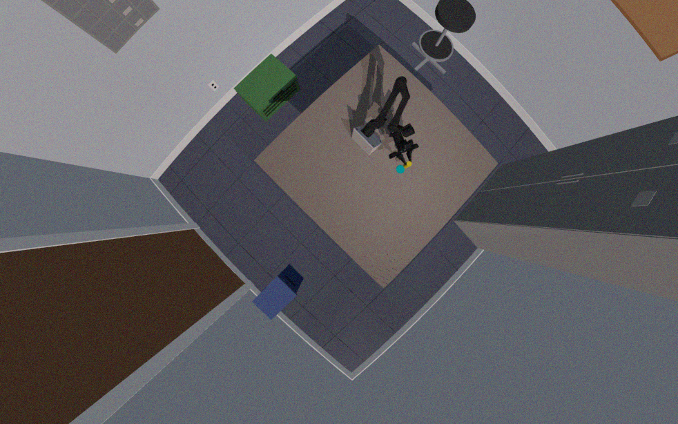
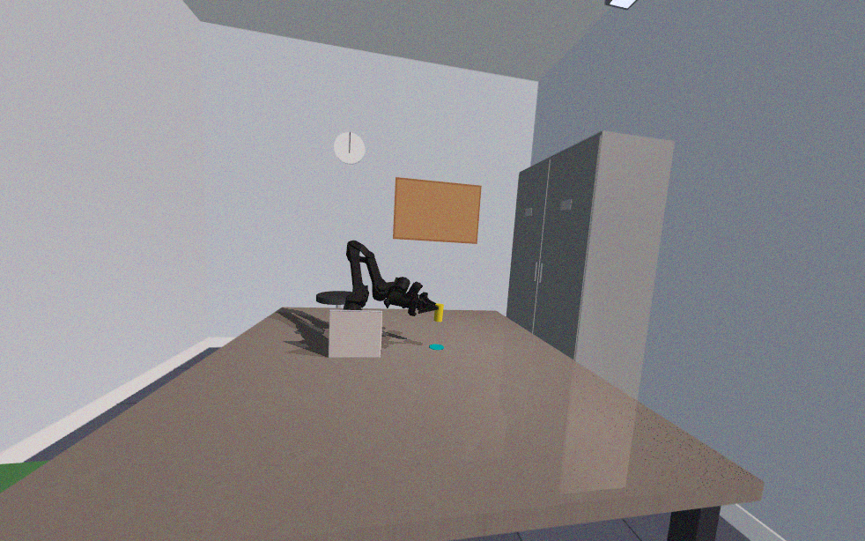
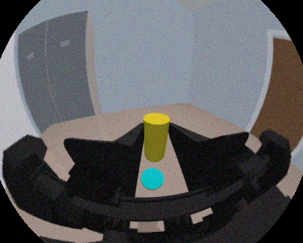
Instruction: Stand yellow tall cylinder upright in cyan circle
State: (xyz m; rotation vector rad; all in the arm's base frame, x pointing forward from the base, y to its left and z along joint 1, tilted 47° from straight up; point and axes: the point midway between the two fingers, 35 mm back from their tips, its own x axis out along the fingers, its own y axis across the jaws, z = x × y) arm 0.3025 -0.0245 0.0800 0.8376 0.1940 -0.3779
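Note:
The yellow tall cylinder [image 1: 409, 164] [image 2: 439, 313] [image 3: 155, 139] is held close to upright in the air, above the table. My gripper [image 1: 407, 161] [image 2: 436, 307] [image 3: 156, 126] is shut on it near its upper part, one finger on each side. The fingers come in from the side, tilted a little downward. The cyan circle [image 1: 400, 169] [image 2: 436, 347] [image 3: 151, 179] lies flat on the table, lower than the cylinder. In the wrist view it shows whole, below the cylinder's lower end. In the overhead view it is just left of and below the cylinder.
An open white box [image 1: 362, 143] [image 2: 355, 334] stands on the table [image 1: 326, 195] [image 2: 388, 416], beside the arm and left of the circle. A stool [image 1: 455, 14] [image 2: 333, 297] stands beyond the table's far edge. A green cabinet [image 1: 264, 81] stands on the floor off the table.

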